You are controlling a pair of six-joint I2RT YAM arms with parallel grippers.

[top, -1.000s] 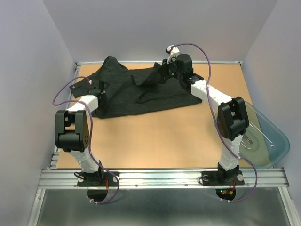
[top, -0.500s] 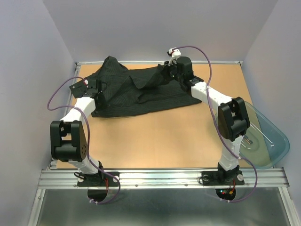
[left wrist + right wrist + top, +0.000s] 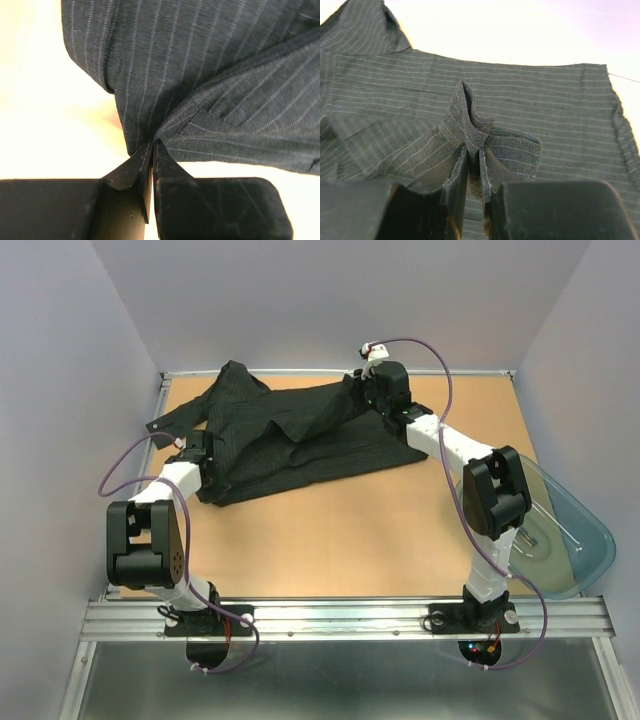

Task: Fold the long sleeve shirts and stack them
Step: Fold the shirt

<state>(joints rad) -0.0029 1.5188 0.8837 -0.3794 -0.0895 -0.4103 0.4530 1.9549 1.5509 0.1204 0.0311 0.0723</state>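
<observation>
One shirt (image 3: pixel 300 445), crumpled on far half of table (image 3: pixel 350 540). Pinched at left edge by left gripper (image 3: pixel 152 150), at bunched fold by right gripper (image 3: pixel 474 160), the right one holding it raised. Thin, limp, light, probably slippery; best taken at seams, corners.

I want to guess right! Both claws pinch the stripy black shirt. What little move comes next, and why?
Probably pull gently apart: the left gripper and right gripper are both shut on the shirt, which lies crumpled, not flat.
</observation>
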